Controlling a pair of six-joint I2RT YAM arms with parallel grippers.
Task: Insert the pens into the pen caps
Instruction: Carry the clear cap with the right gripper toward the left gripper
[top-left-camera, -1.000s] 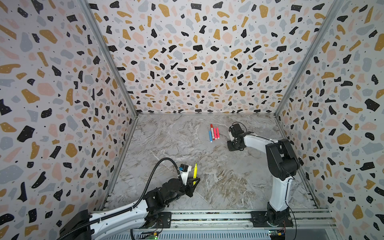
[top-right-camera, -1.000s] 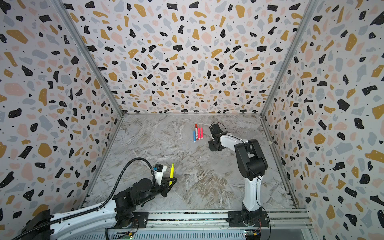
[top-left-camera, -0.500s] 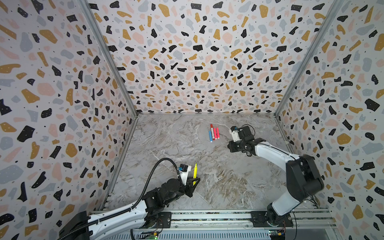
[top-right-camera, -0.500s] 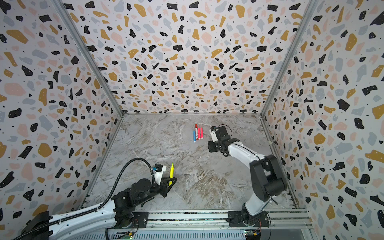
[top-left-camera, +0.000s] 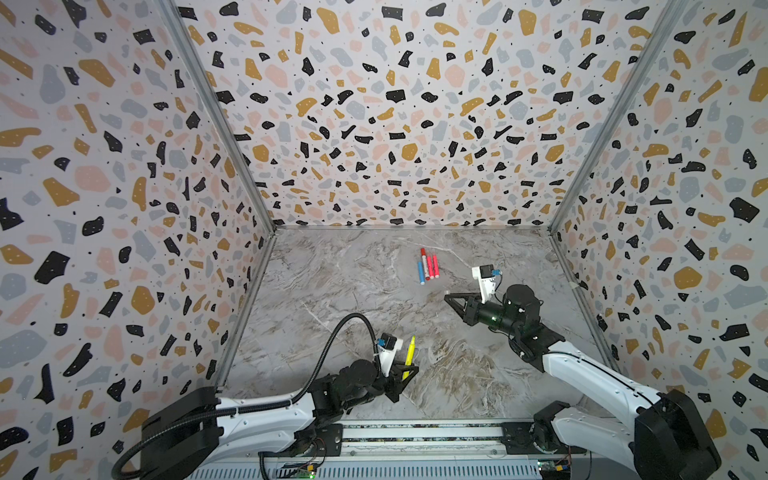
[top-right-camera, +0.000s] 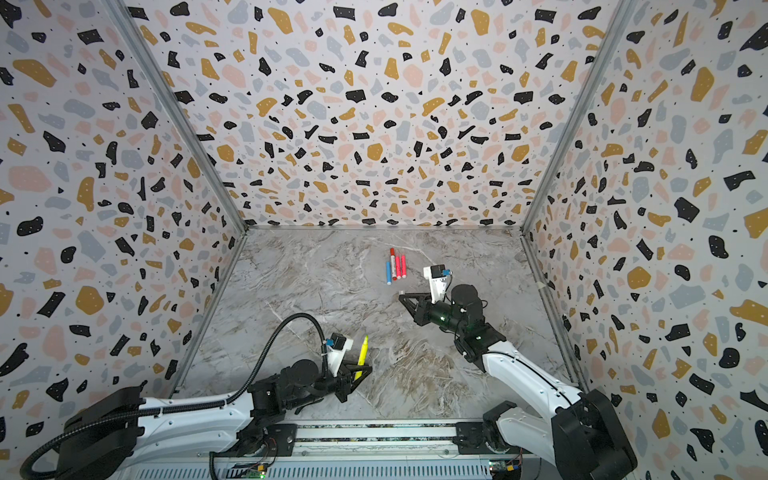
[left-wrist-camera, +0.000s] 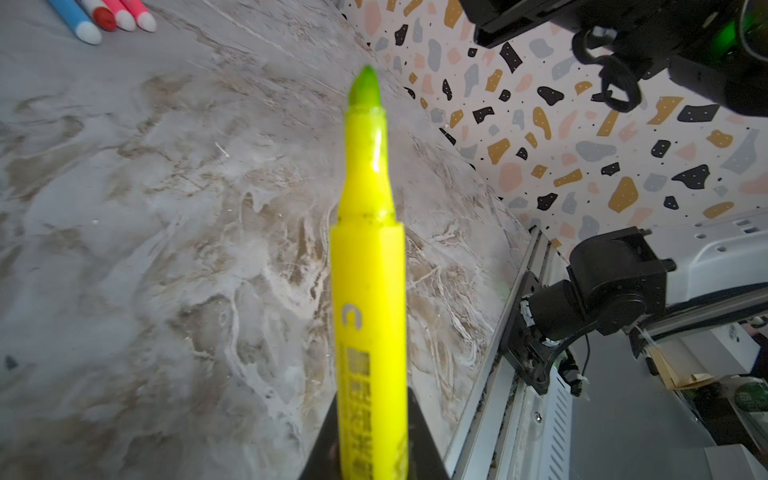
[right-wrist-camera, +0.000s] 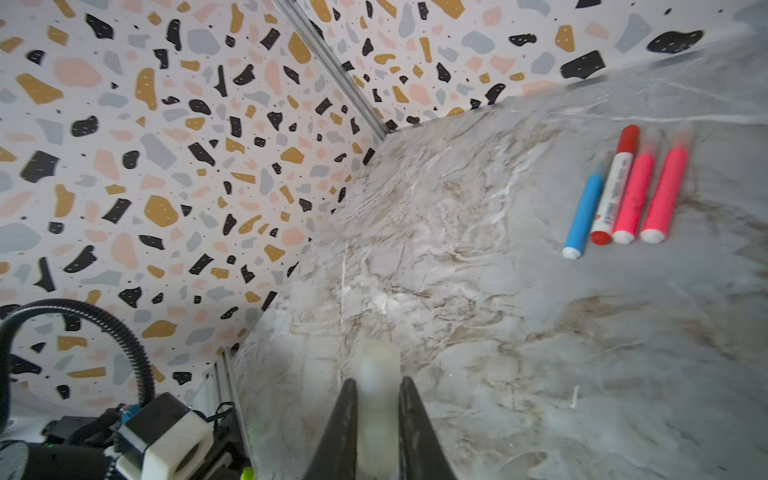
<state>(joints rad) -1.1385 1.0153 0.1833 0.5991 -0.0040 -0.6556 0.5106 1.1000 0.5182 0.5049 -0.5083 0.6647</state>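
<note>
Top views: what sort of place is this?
Probably a robot test cell: terrazzo-print wall panels box in a marble-look tabletop on three sides, and the left arm and right arm stand on a mounting rail along its front edge.

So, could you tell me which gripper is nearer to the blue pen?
Right. The right gripper, holding a pen cap, hangs a short way front-right of the blue pen; the left gripper, holding the yellow pen, is farther, near the front rail.
</note>
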